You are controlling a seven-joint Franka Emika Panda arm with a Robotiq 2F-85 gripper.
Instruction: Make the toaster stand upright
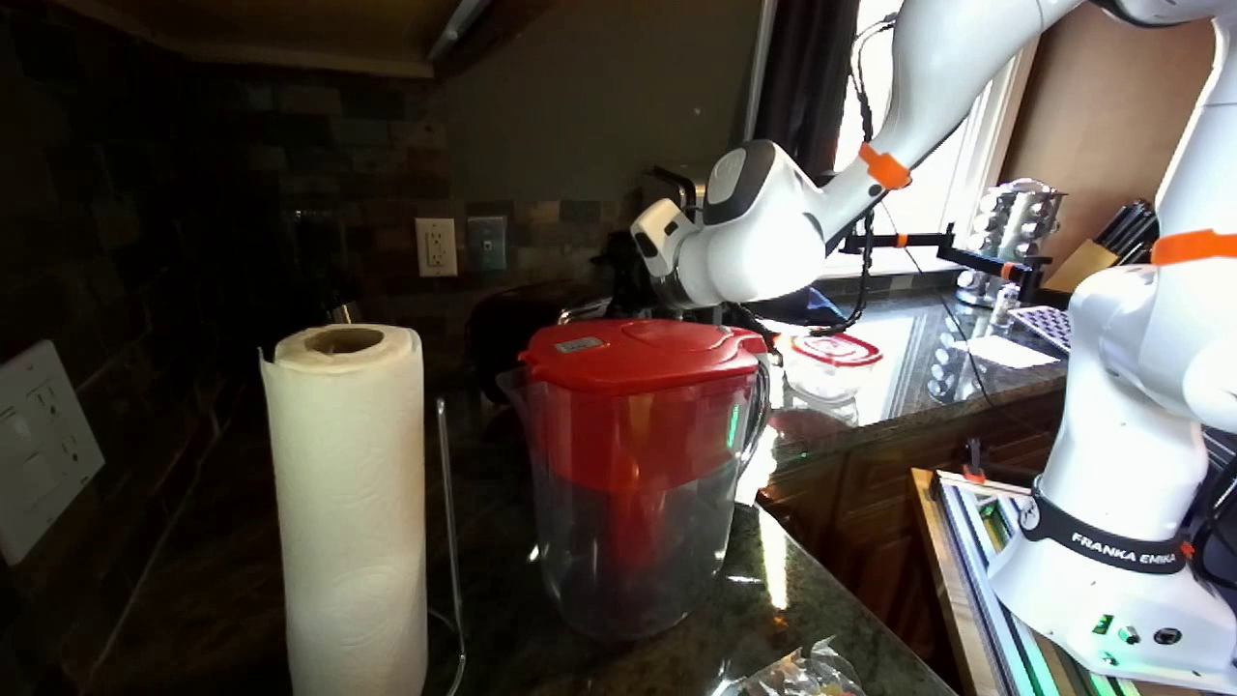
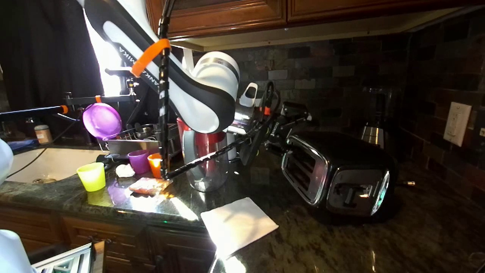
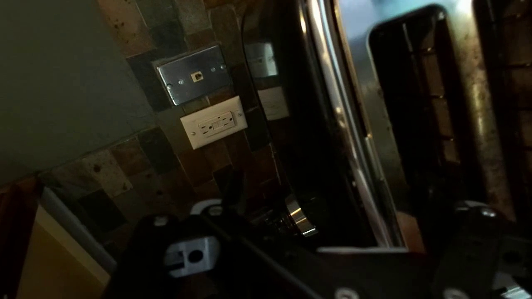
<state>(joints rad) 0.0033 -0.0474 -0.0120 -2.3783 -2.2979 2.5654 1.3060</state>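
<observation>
The toaster (image 2: 343,170) lies on its side on the dark countertop (image 2: 322,246), its slots facing about nine o'clock in an exterior view. The gripper (image 2: 298,134) is at its upper edge, toward half past ten. The jaws are released and well apart; in the wrist view the toaster's chrome rim shows between the fingers (image 3: 469,241) (whether either one touches it, I cannot tell). From the toaster, the robot arm (image 2: 204,113) is at ten o'clock, the red-lidded pitcher (image 2: 208,178) at nine, a pale square sheet (image 2: 246,223) at eight, a wall plate (image 2: 457,124) at two. Well beyond the pitcher, also at nine, stands a lime cup (image 2: 91,177).
</observation>
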